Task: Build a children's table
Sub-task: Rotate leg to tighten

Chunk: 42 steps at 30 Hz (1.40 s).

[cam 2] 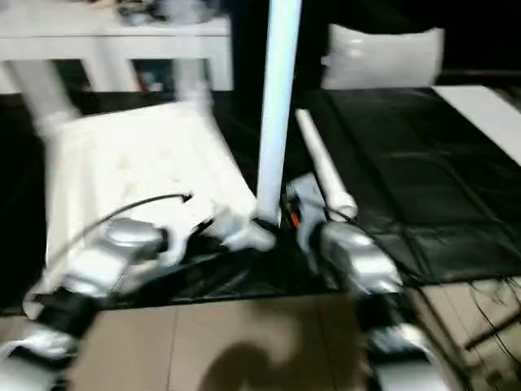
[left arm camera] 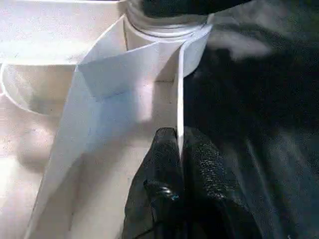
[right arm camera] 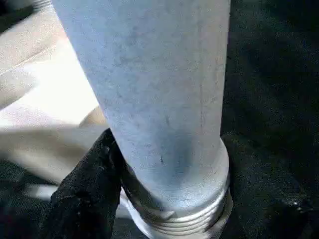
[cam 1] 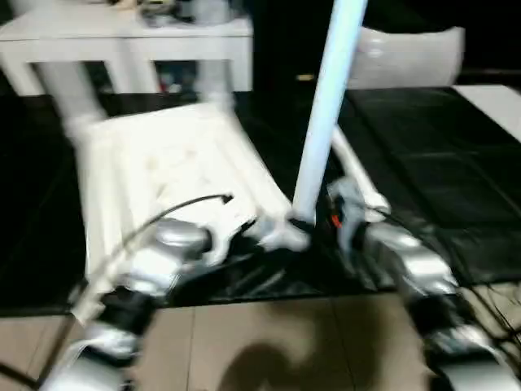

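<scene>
At the near corner of the upturned table top (cam 1: 163,171) on the black floor mat (cam 1: 423,163), the right gripper (right arm camera: 164,199) is gripping an upright leg (cam 1: 326,114) in its socket. The left gripper (left arm camera: 179,164), fingers pinched on a rib (left arm camera: 180,99), is steadying the top, presumably for screwing.

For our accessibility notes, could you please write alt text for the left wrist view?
The left gripper is shut on a thin upright rib of the white tabletop, seen from its underside. Beyond it, the threaded base of a white leg sits at the corner socket, against a black floor mat.
</scene>
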### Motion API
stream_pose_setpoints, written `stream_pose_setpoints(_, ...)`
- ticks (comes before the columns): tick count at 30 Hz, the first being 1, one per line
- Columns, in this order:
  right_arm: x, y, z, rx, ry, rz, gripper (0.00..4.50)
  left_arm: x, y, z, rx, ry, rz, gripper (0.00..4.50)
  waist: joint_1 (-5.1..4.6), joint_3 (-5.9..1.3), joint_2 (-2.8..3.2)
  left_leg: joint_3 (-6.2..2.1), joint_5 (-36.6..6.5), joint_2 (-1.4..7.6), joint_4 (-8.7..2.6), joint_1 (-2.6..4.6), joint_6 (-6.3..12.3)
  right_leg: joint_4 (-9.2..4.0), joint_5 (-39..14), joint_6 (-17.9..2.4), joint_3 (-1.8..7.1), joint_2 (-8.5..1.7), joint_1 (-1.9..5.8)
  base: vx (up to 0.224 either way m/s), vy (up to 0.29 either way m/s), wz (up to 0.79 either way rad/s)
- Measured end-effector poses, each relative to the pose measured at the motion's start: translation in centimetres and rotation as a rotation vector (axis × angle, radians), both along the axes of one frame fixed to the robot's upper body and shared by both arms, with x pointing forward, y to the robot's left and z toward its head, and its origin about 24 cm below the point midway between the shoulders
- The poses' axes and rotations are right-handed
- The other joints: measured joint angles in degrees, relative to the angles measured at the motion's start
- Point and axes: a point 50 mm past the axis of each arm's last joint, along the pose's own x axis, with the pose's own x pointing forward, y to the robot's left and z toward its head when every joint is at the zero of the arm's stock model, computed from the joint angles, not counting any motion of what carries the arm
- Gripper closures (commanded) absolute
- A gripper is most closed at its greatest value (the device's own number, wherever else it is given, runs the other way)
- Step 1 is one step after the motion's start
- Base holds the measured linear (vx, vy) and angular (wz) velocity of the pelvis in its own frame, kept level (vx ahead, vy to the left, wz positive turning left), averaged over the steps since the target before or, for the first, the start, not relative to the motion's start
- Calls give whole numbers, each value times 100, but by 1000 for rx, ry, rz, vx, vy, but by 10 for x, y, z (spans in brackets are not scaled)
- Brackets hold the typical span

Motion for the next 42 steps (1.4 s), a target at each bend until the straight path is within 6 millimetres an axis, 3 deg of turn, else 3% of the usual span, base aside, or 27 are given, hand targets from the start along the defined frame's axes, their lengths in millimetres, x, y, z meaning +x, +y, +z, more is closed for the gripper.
stream_pose_setpoints(2,2,1,0,-15,-19,-48,184,1,-8,0,-10,-7,38,450,18,-9,22,1,1,-1,-8,-4,1,-6,4,-6,0,0,-1,0,0,0)
stream_pose_setpoints(4,3,0,1,-20,-32,-67,114,1,-12,0,-6,-21,45,450,56,-24,47,4,8,-3,-29,-8,13,-22,-4,6,-2,0,-2,0,0,0)
stream_pose_setpoints(9,0,-4,-4,-5,-20,-84,73,1,-16,2,5,-55,16,450,134,-30,67,30,25,-2,-50,-17,46,-41,-14,3,-7,1,-11,0,0,0)
stream_pose_setpoints(17,-9,-21,-6,-10,-56,32,7,0,-8,1,35,-95,-46,450,134,-24,75,42,8,0,-53,-18,18,-44,-14,3,-8,1,-12,0,0,0)
stream_pose_setpoints(27,-23,-53,5,-54,-66,271,7,-9,12,0,50,-103,-219,450,162,-18,80,43,8,2,-55,-27,21,-51,-14,4,-16,1,-14,0,0,0)
stream_pose_setpoints(29,-26,-56,8,-58,-67,332,7,-12,18,1,62,-102,-282,450,209,-15,75,42,9,2,-55,-31,22,-51,-14,3,-20,1,-15,0,0,0)
stream_pose_setpoints(34,-32,-54,18,-18,-85,482,7,-17,24,3,90,-103,-394,450,341,-14,71,46,25,4,-51,-24,62,-61,-15,3,-21,0,-16,0,0,0)
stream_pose_setpoints(42,-40,-49,16,-14,-45,630,68,-25,31,7,107,-63,-525,450,435,-7,53,49,10,3,-27,-34,90,-73,-14,2,-21,-3,-16,0,0,0)
